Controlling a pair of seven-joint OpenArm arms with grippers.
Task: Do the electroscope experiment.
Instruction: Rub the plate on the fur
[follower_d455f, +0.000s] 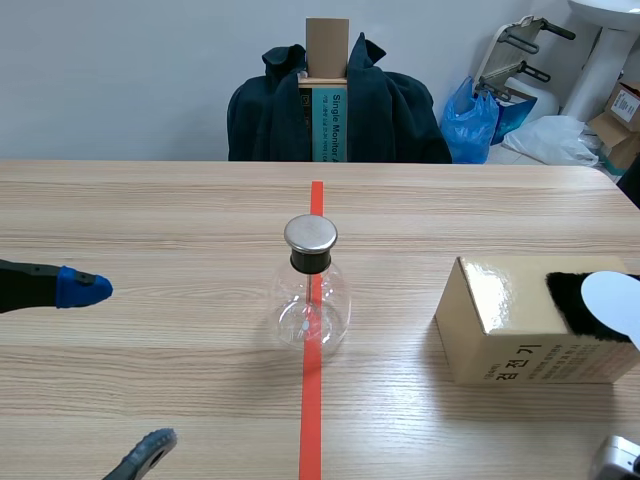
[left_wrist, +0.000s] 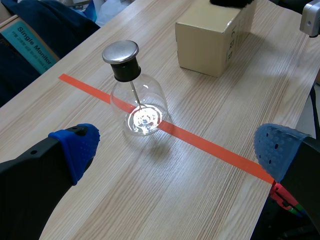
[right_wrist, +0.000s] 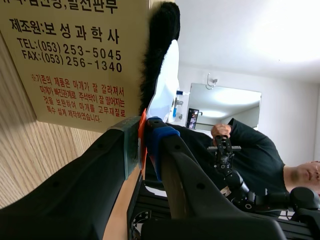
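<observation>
The electroscope (follower_d455f: 311, 290), a clear glass flask with a metal cap and a thin rod inside, stands on the orange-red tape line at mid-table. It also shows ahead of my left gripper (left_wrist: 175, 150), as the electroscope (left_wrist: 136, 97). My left gripper (follower_d455f: 118, 370) is open and holds nothing, well left of the flask. A tan cardboard box (follower_d455f: 520, 330) sits at the right with black fur (follower_d455f: 575, 300) on top. A white disc (follower_d455f: 612, 300) lies against the fur. My right gripper (right_wrist: 145, 132) is shut on the white disc (right_wrist: 165, 85) by its orange handle, beside the black fur (right_wrist: 160, 45).
Behind the table's far edge stands a chair draped with a dark jacket (follower_d455f: 390, 110), holding an upright carton (follower_d455f: 326, 90). A blue bag (follower_d455f: 470, 120) and other clutter lie at the back right. A person (right_wrist: 250, 150) shows beyond my right gripper.
</observation>
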